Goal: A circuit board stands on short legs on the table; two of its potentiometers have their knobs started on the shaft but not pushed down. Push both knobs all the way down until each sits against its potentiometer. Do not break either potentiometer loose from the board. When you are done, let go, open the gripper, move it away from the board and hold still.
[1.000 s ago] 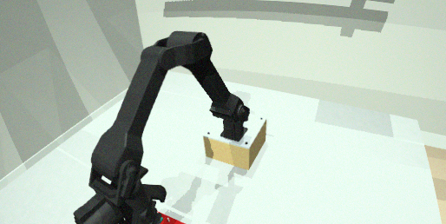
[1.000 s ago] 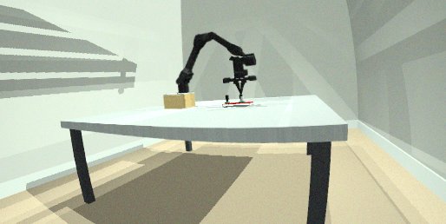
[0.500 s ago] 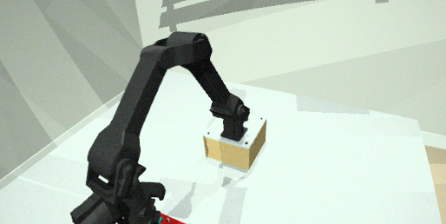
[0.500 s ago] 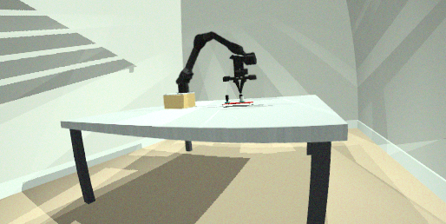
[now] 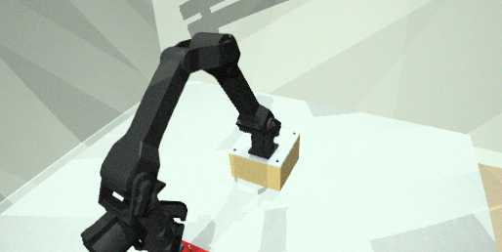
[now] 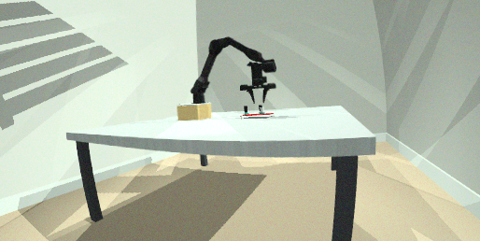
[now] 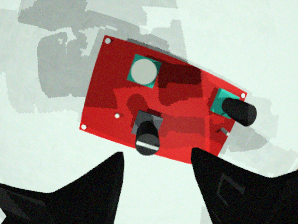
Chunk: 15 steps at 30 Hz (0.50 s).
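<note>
You have a pale table (image 6: pixel 299 131) in a grey-walled room, and reading it left to right in the exterior view there is the tan block (image 6: pixel 193 111) under the arm's base, then the red board (image 6: pixel 257 116) lying near the middle. Your gripper (image 6: pixel 258 95) hangs above the board, its fingers about half spread and holding nothing. From the wrist view, one black knob (image 7: pixel 147 132) sits near the board's near edge between the two fingers, and the other knob (image 7: pixel 238 111) sits at the board's right end.
</note>
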{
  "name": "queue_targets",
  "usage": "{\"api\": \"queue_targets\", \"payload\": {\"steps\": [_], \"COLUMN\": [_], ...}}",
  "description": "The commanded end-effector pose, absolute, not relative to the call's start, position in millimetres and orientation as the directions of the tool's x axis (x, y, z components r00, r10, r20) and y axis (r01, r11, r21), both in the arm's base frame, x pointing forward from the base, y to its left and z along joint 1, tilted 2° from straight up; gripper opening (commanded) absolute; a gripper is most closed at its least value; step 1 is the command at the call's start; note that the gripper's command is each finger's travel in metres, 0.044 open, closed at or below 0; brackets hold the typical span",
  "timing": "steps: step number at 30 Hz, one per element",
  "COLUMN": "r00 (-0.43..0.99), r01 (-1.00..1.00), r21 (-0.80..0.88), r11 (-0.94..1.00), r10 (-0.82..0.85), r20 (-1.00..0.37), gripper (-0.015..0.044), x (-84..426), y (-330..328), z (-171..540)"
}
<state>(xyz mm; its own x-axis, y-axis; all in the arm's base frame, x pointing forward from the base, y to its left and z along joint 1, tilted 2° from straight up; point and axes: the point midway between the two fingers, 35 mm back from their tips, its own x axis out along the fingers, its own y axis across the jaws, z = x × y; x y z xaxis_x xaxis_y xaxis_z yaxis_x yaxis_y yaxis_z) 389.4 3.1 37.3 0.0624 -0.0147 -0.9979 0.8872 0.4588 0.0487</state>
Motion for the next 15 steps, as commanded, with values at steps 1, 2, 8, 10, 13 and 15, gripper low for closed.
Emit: {"api": "queue_targets", "payload": {"steps": [1, 2, 8, 10, 13, 15], "r00": [0.061, 0.061, 0.056, 0.055, 0.054, 0.054], "r01": [0.887, 0.887, 0.887, 0.887, 0.887, 0.887], "r21": [0.047, 0.046, 0.041, 0.04, 0.039, 0.039], "r11": [0.46, 0.46, 0.46, 0.46, 0.46, 0.46], "r10": [-0.016, -0.016, -0.018, -0.019, -0.019, -0.019], "r20": [-0.998, -0.998, -0.998, -0.998, -0.998, -0.998], "gripper": [0.0341, 0.0367, 0.044, 0.044, 0.044, 0.044], "x": [357.4, 345.7, 273.0, 250.6, 242.6, 242.6], "y": [-1.3, -2.6, -8.3, -9.4, -9.8, -9.8], "z": [48.5, 51.1, 55.8, 53.6, 52.4, 52.4]}}
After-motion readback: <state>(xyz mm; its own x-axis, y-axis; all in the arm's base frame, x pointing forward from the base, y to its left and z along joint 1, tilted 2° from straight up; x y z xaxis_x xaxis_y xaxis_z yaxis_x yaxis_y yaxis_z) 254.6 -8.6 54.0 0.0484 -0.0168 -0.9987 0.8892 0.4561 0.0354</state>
